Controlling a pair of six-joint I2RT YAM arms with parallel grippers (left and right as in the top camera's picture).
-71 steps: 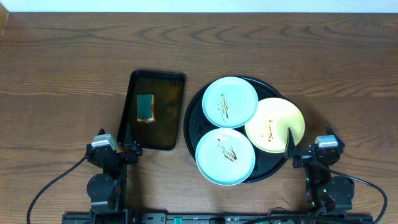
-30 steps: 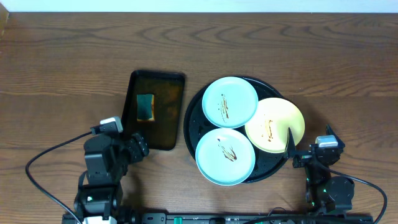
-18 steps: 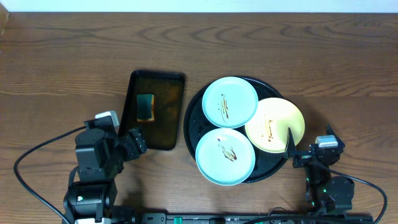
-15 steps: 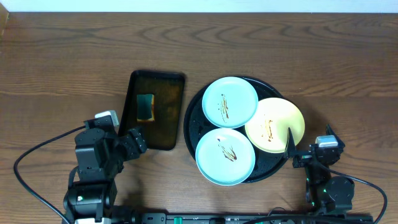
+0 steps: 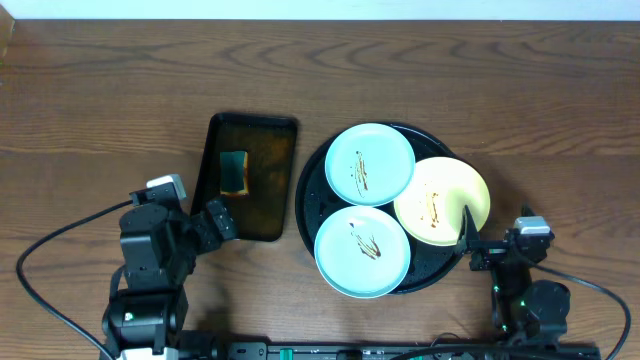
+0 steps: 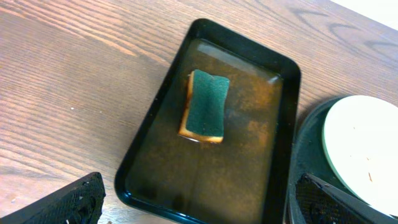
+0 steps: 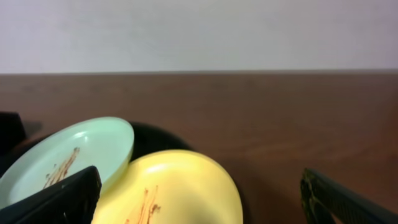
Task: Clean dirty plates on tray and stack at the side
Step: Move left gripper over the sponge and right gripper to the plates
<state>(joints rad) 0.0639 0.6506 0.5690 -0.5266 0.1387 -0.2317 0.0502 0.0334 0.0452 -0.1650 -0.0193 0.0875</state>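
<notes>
**While three streaked plates sit on the tray, both my end effectors stand wide**

Seen from overhead, the brown wooden tabletop point(image 5: 100, 80) fills the frame. Right of centre lies the round black tray point(image 5: 310, 200), carrying all three plates. One mint plate point(image 5: 369, 165) sits at its upper edge and a second mint plate point(image 5: 362, 251) at its lower edge. The yellow plate point(image 5: 442, 201) lies to their right, its rim reaching over the tray's right side. Each shows brown streaks. Where their rims meet, I cannot tell which lies on top.

Just left of the tray sits a rectangular black tray point(image 5: 270, 190), with a green sponge point(image 5: 234, 172) in its upper half.

My left end effector point(image 6: 200, 186) hangs over the near end of that rectangular tray, fingers spread wide and empty. My right end effector point(image 7: 200, 180) is raised at the yellow plate's edge, equally wide and gripping nothing.
</notes>
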